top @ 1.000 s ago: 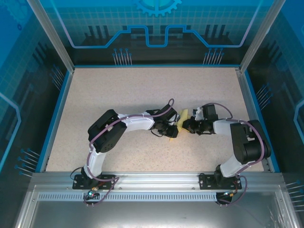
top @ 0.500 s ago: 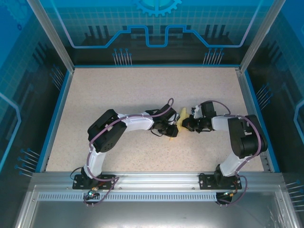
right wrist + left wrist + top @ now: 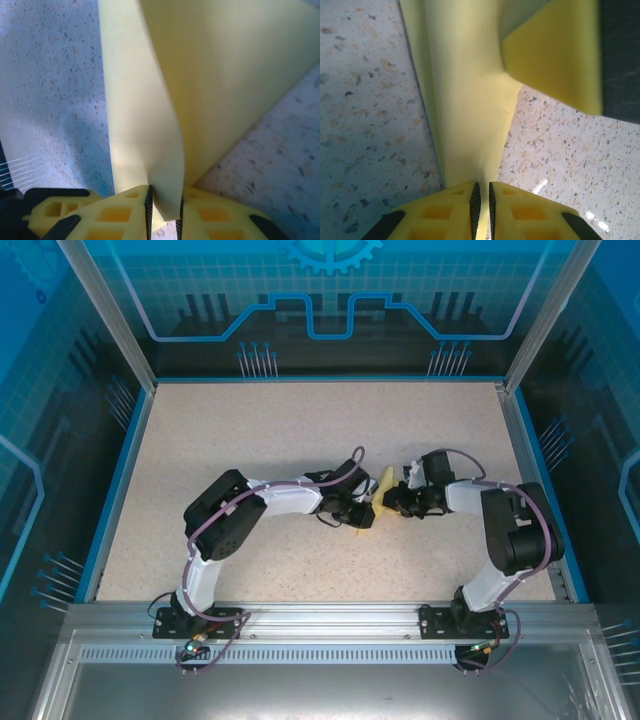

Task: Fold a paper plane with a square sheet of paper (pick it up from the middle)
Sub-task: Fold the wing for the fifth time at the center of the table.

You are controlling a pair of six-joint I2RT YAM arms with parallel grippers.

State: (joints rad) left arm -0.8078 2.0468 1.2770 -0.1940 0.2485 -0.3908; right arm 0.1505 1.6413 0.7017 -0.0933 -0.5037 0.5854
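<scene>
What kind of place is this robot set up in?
Probably a purpose-built robot cell or demo booth: aluminium frame posts, blue circuit-patterned walls, and a speckled table with the arms bolted along its near edge.

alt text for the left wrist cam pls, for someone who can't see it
A partly folded pale-yellow paper runs up from the bottom of the picture, its narrow lower end pinched between the nearly closed yellow jaws of the left gripper. The speckled beige table lies behind it on both sides.
</scene>
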